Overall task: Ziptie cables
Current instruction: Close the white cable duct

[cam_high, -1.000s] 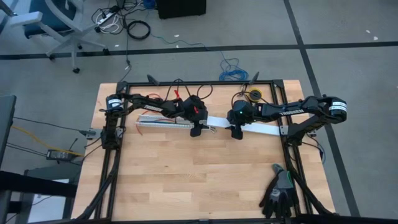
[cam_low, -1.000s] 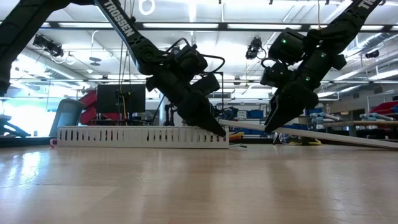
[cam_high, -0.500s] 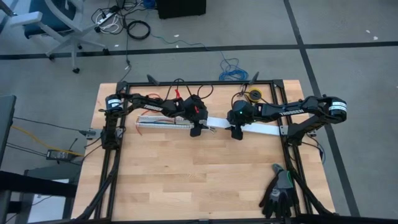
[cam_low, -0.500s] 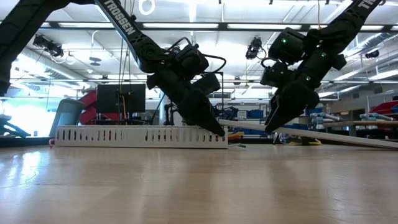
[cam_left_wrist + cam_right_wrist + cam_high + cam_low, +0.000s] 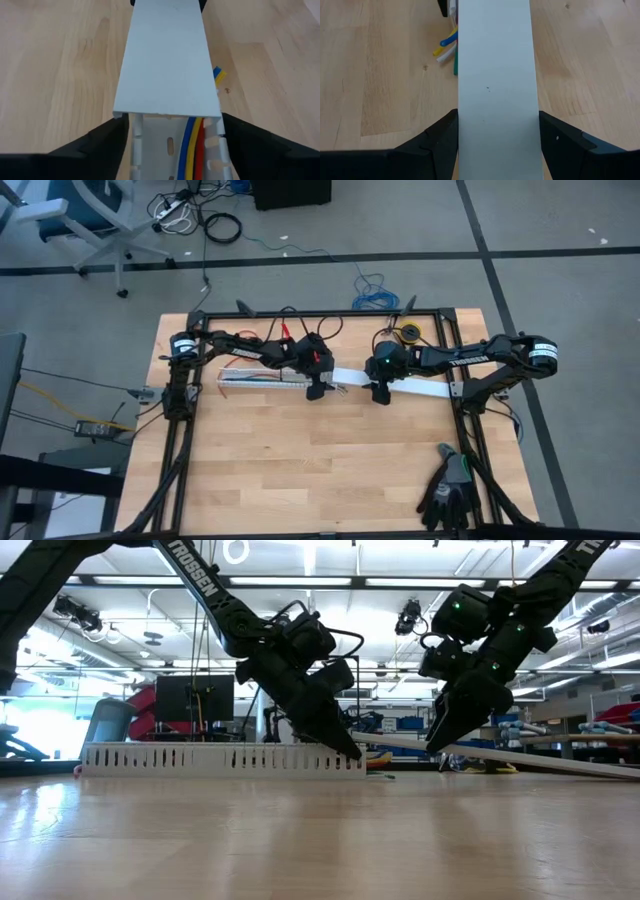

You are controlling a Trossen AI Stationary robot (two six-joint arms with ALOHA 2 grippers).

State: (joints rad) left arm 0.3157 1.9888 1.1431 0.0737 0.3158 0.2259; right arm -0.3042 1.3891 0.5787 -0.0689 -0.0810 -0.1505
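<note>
A white slotted channel [image 5: 258,377] lies on the table's far left part. The cables [image 5: 192,145] run inside it, and their coloured ends [image 5: 447,47] stick out past its right end. A white flat strip [image 5: 400,385] slants from the channel's right end down to the table on the right. My left gripper [image 5: 172,125] is open, with a finger close on each side of the channel's right end [image 5: 352,752]. My right gripper [image 5: 380,395] is shut on the strip. The ziptie is across the channel, left of my left gripper. My left gripper's fingers [image 5: 107,145] stand right beside the channel's walls; whether they touch them I cannot tell. My right gripper pinches the white strip's two long edges [image 5: 462,125] between its two fingers, around mid-length. It comes slanting down from the right, along the strip. The strip's left end rests on the channel [image 5: 365,740] and its right end lies on the table.
A pair of black gloves [image 5: 448,490] lies at the near right corner. A yellow and black spool [image 5: 408,333] and red wire [image 5: 285,330] sit at the far edge. The black frame rails [image 5: 465,430] run along the sides. The near half of the table [image 5: 300,470] is bare wood.
The white channel has shifted a little. Its left end has moved slightly toward the table's left edge, while its right end stays between my left gripper's fingers. Both arms have kept their places.
</note>
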